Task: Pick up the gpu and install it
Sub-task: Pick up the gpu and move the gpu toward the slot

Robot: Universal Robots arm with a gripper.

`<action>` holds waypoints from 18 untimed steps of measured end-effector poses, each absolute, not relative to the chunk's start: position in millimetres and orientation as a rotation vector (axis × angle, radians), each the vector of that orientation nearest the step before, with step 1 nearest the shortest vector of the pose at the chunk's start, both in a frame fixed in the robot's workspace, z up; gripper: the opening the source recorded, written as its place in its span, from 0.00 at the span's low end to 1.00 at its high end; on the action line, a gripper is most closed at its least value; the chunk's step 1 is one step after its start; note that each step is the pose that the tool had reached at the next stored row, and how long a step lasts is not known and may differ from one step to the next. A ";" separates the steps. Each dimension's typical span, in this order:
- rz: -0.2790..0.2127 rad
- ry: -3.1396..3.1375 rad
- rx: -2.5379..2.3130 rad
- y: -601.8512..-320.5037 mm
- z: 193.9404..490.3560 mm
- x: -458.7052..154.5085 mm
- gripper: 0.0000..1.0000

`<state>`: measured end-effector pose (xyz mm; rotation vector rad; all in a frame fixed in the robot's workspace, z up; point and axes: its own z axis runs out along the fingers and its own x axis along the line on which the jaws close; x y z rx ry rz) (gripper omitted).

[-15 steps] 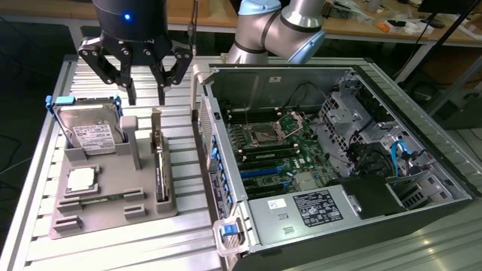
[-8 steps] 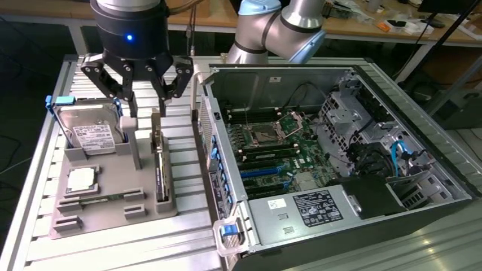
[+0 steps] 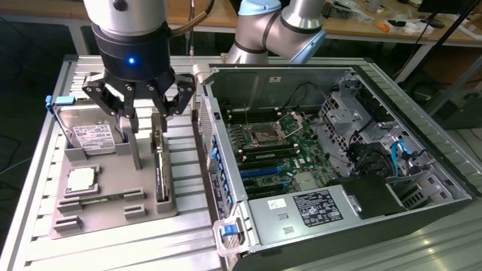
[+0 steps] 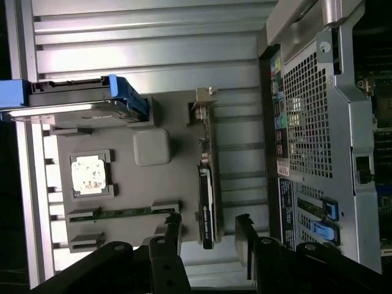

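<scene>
Card first: the gpu (image 3: pixel 160 169) stands on its long edge in a narrow slot of the grey tray (image 3: pixel 113 169), on the side of the tray nearest the case (image 3: pixel 301 70). I judge it is kept upright so that its top edge is free for fingers to come down on either face. In the wrist view the gpu (image 4: pixel 206 190) runs as a thin dark strip with its metal bracket at the far end.

The drive (image 3: pixel 94 135) also stands in its own slot at the tray's other side, and the chip (image 3: pixel 81 179) lies flat in a square pocket, each well apart from the card. The tray sits on the ribbed table (image 3: pixel 113 248) just beside the case, which lies with its side off and the board (image 3: pixel 279 147) bare, so the card has a short way to go.

My claw (image 3: pixel 150 116) hangs over the tray with its fingers part open. From the wrist, my claw (image 4: pixel 208 219) straddles the card's near end, one finger to each side, with a gap showing on both. I hold nothing. I cannot tell how far above the card my fingertips are.
</scene>
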<state>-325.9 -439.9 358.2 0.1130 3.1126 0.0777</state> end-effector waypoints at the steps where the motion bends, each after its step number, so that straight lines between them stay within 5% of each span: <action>1: 0.078 3.113 0.112 -440.8 356.3 -325.2 0.48; 18: 0.078 3.114 0.097 -443.9 320.8 -316.9 0.48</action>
